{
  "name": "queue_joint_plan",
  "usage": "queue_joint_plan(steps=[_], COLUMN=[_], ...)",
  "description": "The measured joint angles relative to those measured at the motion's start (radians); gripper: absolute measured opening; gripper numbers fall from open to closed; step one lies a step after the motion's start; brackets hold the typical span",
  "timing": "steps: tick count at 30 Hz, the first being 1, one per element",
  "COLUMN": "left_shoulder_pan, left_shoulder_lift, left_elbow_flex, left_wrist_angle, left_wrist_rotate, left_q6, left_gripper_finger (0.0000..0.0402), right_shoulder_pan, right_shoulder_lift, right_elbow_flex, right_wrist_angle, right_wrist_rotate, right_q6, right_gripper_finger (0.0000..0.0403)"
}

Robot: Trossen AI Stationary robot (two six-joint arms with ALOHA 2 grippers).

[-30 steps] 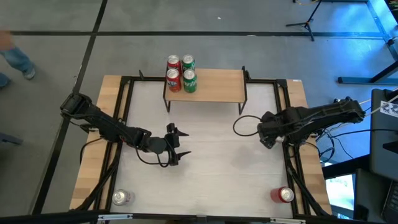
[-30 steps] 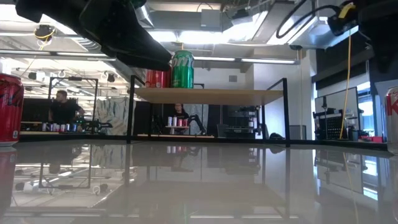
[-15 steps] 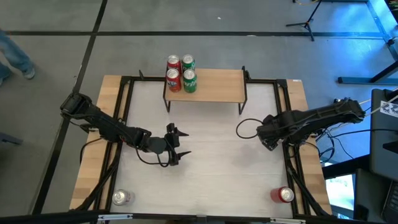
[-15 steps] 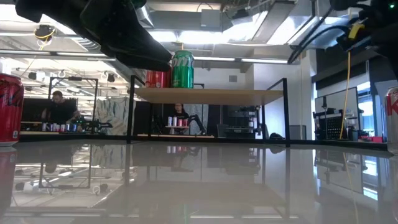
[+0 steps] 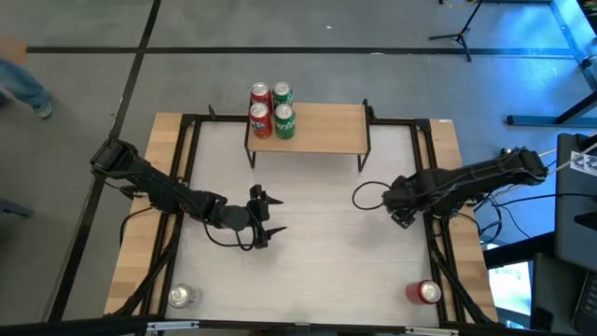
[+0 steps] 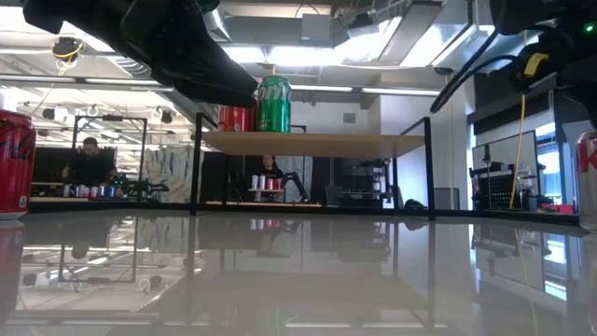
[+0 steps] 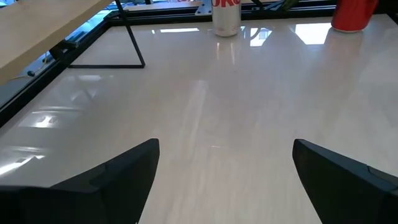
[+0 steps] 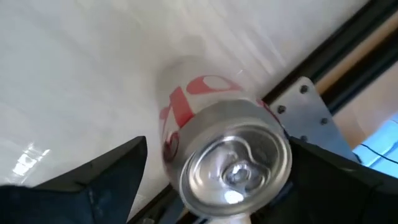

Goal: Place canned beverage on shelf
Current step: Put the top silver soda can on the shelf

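Key relation: white-and-red can (image 8: 233, 158) sat straight below the right hand (image 5: 398, 207), framed between its two fingers in the right wrist view, lid facing up at the camera. Long axis vertical, so upright on the tabletop (image 5: 317, 280), just beside the black frame rail (image 8: 348, 68). Hidden under the arm in the high view. Judged as the next pick: called for a plain drop over the can, then a carry away from the hand toward the shelf (image 5: 326, 129).

Right hand spread wide, pinching nothing, not yet touching the can as far as could be told. Much nearer that can than the left hand (image 5: 266, 217), which waited well off to the side over mid-tabletop, also spread and empty.

Four cans (image 5: 270, 110) already grouped at one end of the shelf, the rest of the board bare. One more red can (image 5: 424, 292) stood in front of the right hand by the tabletop corner, well apart from it.

Against the earlier frames: right hand shifted slightly and tipped down over the can, cable loop beside it pulled tighter. Left arm, shelf and cans unchanged.
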Motion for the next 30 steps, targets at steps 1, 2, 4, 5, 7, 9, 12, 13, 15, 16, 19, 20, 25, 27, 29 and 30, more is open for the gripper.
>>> queue_joint_plan(steps=[1, 2, 4, 5, 7, 9, 12, 13, 15, 16, 19, 20, 25, 27, 29, 30], left_shoulder_pan=[0.0, 0.0, 0.0, 0.0, 0.0, 0.0, 0.0, 0.0, 0.0, 0.0, 0.0, 0.0, 0.0, 0.0, 0.001, 0.002], left_shoulder_lift=[0.0, 0.0, 0.0, 0.0, 0.0, 0.0, 0.0, 0.0, 0.0, 0.0, 0.0, 0.0, 0.0, 0.0, 0.0, 0.0], left_elbow_flex=[0.0, 0.0, 0.0, 0.0, 0.0, 0.0, 0.0, 0.0, 0.0, 0.0, 0.0, 0.0, 0.0, 0.0, 0.0, 0.0], left_wrist_angle=[0.0, 0.0, 0.0, 0.0, 0.0, 0.0, 0.0, 0.0, 0.0, 0.0, 0.0, 0.0, 0.0, 0.0, 0.0, 0.001], left_wrist_rotate=[0.0, 0.0, 0.0, 0.0, 0.0, 0.0, 0.0, 0.0, 0.0, 0.0, 0.0, 0.0, 0.0, 0.0, 0.0, 0.0], left_q6=[0.0, 0.0, 0.0, 0.0, 0.0, 0.0, 0.0, 0.0, 0.0, 0.0, 0.002, 0.003, 0.003, 0.004, 0.004, 0.004], left_gripper_finger=[0.0359, 0.0359, 0.0359, 0.0359, 0.0359, 0.0359, 0.0359, 0.0359, 0.0359, 0.0359, 0.0359, 0.0359, 0.0359, 0.0359, 0.0359, 0.0359], right_shoulder_pan=[0.0, 0.0, 0.0, 0.0, 0.0, 0.0, 0.0, 0.0, 0.0, 0.0, 0.001, 0.001, 0.001, 0.001, 0.001, 0.001], right_shoulder_lift=[0.0, 0.0, 0.0, 0.0, 0.0, 0.0, 0.0, -0.001, -0.001, -0.001, 0.0, 0.0, 0.002, 0.007, 0.021, 0.033], right_elbow_flex=[-0.008, -0.015, -0.028, -0.032, -0.035, -0.035, -0.034, -0.034, -0.033, -0.032, -0.017, -0.011, 0.016, 0.024, 0.036, 0.042], right_wrist_angle=[0.011, 0.015, 0.022, 0.025, 0.029, 0.044, 0.064, 0.067, 0.076, 0.083, 0.113, 0.134, 0.222, 0.268, 0.301, 0.305], right_wrist_rotate=[-0.007, -0.019, -0.033, -0.034, -0.04, -0.04, -0.04, -0.04, -0.04, -0.039, -0.038, -0.04, -0.029, -0.02, 0.009, 0.02], right_q6=[-0.001, 0.0, 0.001, 0.001, -0.001, -0.012, -0.039, -0.052, -0.093, -0.114, -0.19, -0.215, -0.293, -0.338, -0.385, -0.416], right_gripper_finger=[0.0369, 0.0369, 0.0369, 0.0369, 0.0368, 0.0359, 0.0325, 0.031, 0.0286, 0.0286, 0.0286, 0.0286, 0.0286, 0.0286, 0.0286, 0.0286])
